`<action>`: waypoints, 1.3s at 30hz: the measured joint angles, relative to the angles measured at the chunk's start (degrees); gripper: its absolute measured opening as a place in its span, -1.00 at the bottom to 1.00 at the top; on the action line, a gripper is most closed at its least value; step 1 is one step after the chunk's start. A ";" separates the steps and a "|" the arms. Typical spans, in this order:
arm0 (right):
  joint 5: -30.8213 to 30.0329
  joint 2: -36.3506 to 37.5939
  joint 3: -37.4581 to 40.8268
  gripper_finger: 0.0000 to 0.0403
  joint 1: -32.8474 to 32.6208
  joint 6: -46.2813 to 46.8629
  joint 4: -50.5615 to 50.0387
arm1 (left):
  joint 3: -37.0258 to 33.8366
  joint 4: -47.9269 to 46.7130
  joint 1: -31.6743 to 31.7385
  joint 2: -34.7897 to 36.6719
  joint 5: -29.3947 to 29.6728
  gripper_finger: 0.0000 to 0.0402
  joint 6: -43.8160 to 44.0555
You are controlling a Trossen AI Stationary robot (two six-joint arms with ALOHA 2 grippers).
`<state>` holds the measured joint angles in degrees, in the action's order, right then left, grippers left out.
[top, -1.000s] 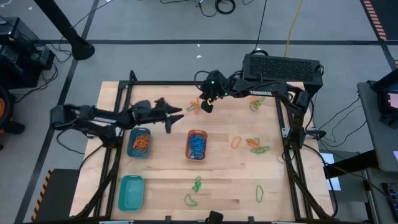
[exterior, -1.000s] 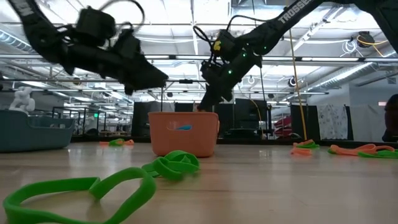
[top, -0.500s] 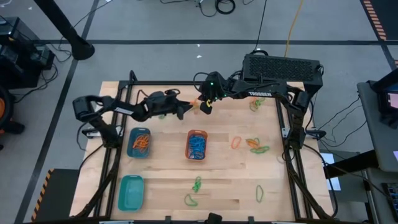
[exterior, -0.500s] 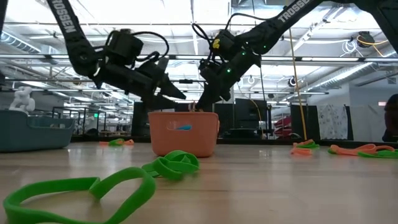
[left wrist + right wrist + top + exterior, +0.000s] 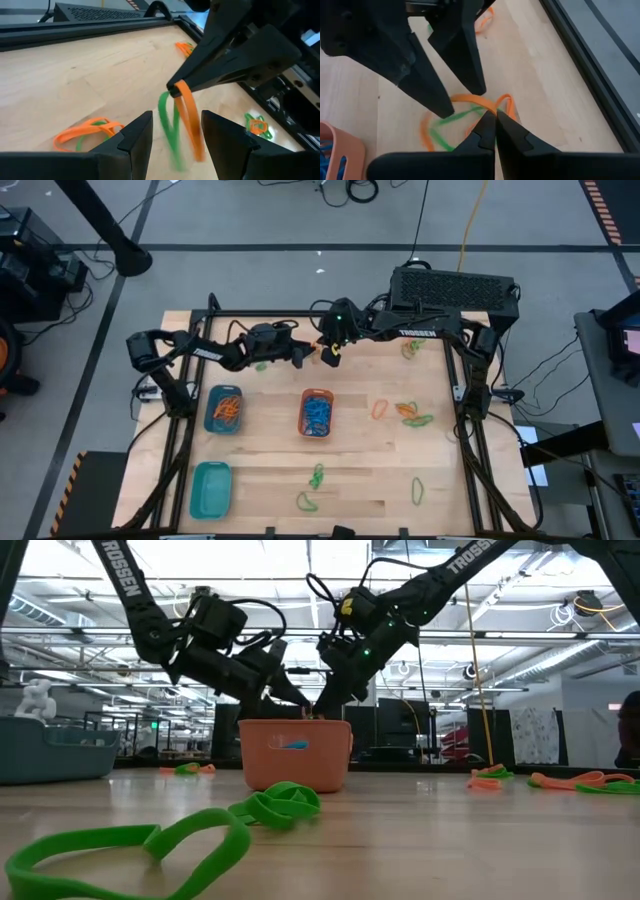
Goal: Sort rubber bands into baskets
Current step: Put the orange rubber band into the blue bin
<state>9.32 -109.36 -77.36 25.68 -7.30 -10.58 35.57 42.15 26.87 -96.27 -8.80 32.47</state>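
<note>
1. Now we see an orange rubber band [image 5: 190,117] and a green rubber band [image 5: 167,125] hanging together above the table's far part.
2. We see the right gripper [image 5: 495,116] clamped on them.
3. We see the left gripper [image 5: 175,131] with its fingers apart around the loops.

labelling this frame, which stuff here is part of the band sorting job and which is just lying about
Part of the job:
- right gripper, shut on an orange and a green band
- left gripper, open beside those bands
- orange basket with blue bands
- round basket with orange bands
- teal basket
- loose bands on the table

Just lying about:
- black box at the far edge
- floor cables
</note>
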 joint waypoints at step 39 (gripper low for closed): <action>-0.34 0.00 0.00 -0.99 -0.03 -2.40 -0.01 | 2.49 -2.82 0.00 0.00 -1.44 -0.95 -4.83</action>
<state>8.98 -109.36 -77.36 25.65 -9.70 -10.59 38.06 39.33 26.87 -96.27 -10.24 27.64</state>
